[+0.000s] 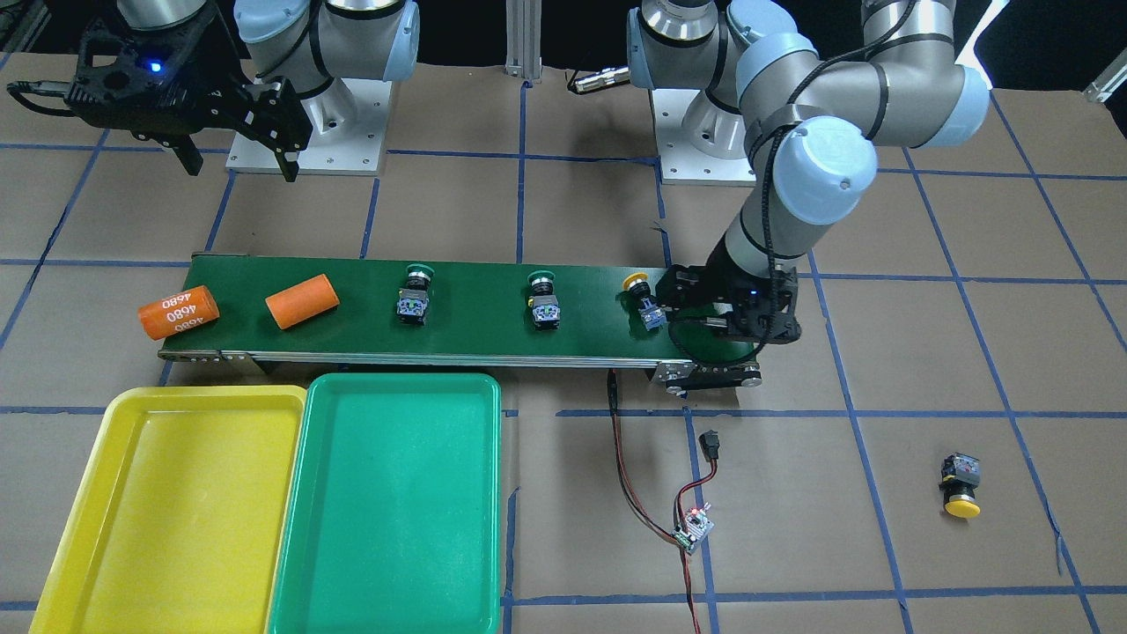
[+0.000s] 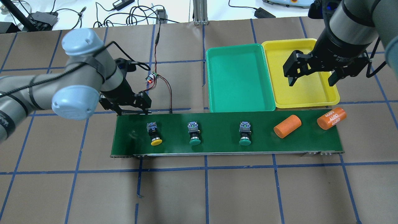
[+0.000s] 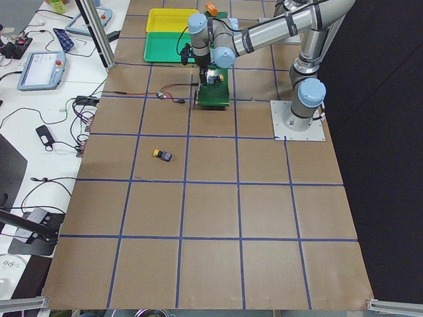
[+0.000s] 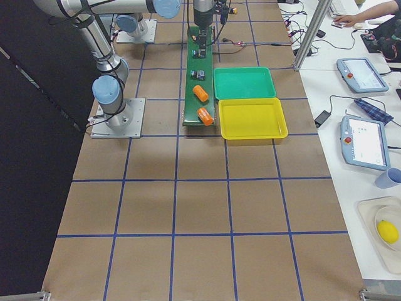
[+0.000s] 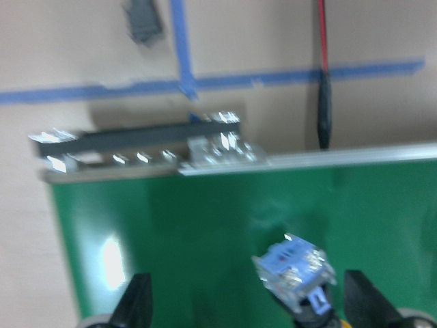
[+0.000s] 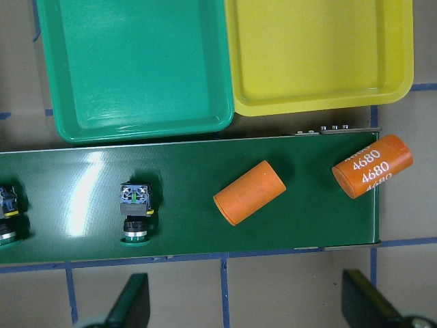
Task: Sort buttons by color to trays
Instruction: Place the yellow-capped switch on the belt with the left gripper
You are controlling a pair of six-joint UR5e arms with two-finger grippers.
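On the dark-green conveyor belt (image 2: 217, 141) a yellow button (image 2: 154, 133) lies at the left end, then two green buttons (image 2: 194, 133) (image 2: 245, 133). A second yellow button (image 1: 960, 484) lies on the table, away from the belt. The green tray (image 2: 239, 77) and yellow tray (image 2: 306, 93) are empty beside the belt. My left gripper (image 2: 133, 109) is open at the belt's far edge, just beyond the yellow button (image 5: 293, 270). My right gripper (image 2: 312, 81) is open and empty, high above the belt's right end.
Two orange cylinders (image 2: 287, 126) (image 2: 331, 118) lie at the belt's right end. A small controller board (image 2: 151, 77) with red and black wires lies on the table beyond the belt's left end. Both arm bases (image 1: 308, 132) stand behind the belt.
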